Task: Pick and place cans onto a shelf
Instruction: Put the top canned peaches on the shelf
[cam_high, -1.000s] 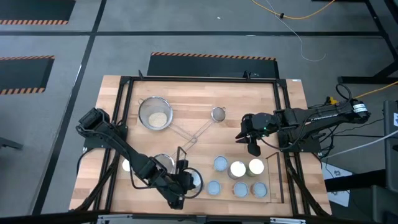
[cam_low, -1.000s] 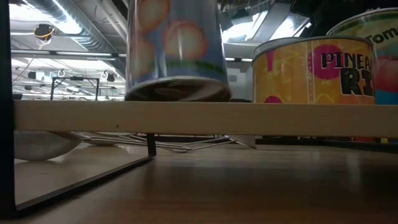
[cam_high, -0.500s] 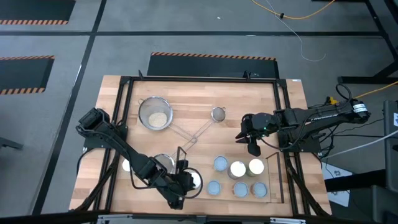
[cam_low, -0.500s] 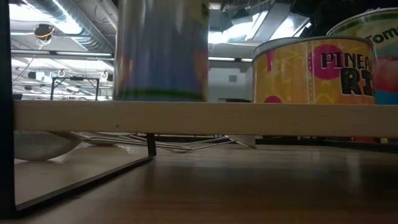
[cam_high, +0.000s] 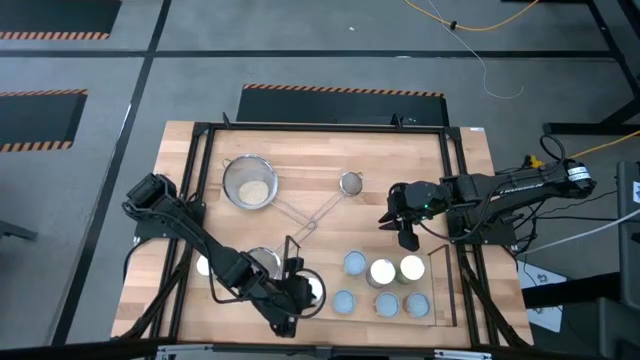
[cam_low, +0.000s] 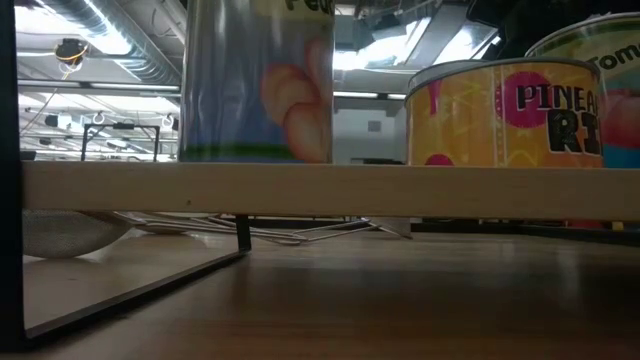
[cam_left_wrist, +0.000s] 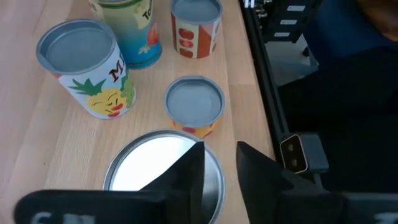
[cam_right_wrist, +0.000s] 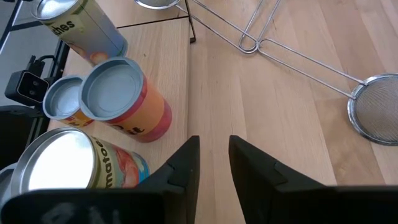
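Left gripper (cam_high: 303, 292) sits over the tall peach can (cam_low: 258, 80) at the left end of the shelf (cam_low: 320, 190). Can stands flat on the board. Fingers (cam_left_wrist: 186, 177) look narrowly parted at its shiny lid; can't tell if they're clear of the rim. Risk: lifting off while a finger drags the rim tips the can off that end. Right gripper (cam_high: 404, 231) hovers over the tabletop beside the other cans (cam_high: 382, 272), fingers narrowly apart, holding nothing.
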